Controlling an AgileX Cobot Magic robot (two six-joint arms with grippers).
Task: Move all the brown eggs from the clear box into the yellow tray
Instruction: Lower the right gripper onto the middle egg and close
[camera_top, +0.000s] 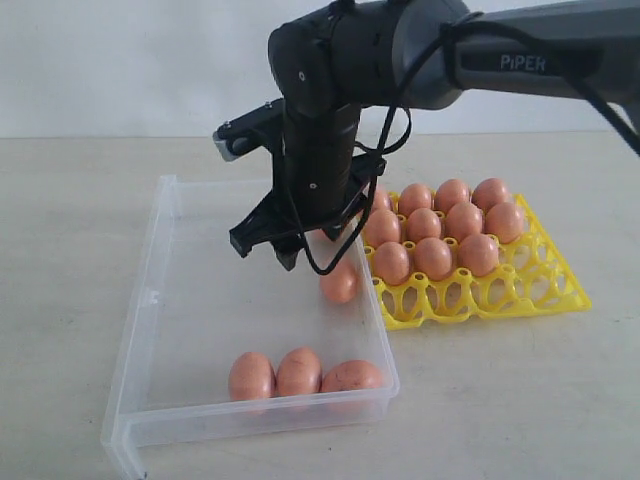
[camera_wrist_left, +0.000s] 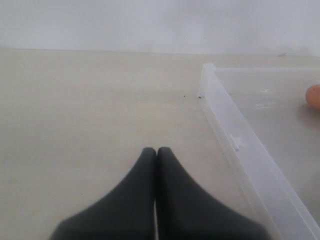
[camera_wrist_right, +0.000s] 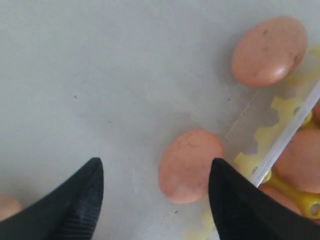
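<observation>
Setting: pale beige tabletop (camera_top: 80, 220) below a plain white wall (camera_top: 120, 60).
Clear box: the clear box (camera_top: 215, 300) lies open left of centre in the exterior view, its right wall just beside the yellow tray (camera_top: 500, 293).
Tray: right of centre in the frame; about eleven brown eggs (camera_top: 433, 258) sit upright in the cups of its three rear rows, and the front row of cups shows bare yellow.
Box contents: three eggs (camera_top: 299, 371) lie side by side against the near wall, lower centre of the frame. A fourth egg (camera_top: 340, 282) lies by the right wall at mid-frame. The right wrist view shows one more egg (camera_wrist_right: 270, 50) along that same wall.
Right pincer: the right pincer (camera_wrist_right: 156, 164) hangs over the box floor with its jaws spread wide and gripping nothing. The fourth egg lies on the floor between the two fingers, closer to one; whether they touch cannot be told.
Left pincer: the left pincer (camera_wrist_left: 156, 150) has its fingers pressed together with nothing between them, over bare tabletop just outside the box wall.
</observation>
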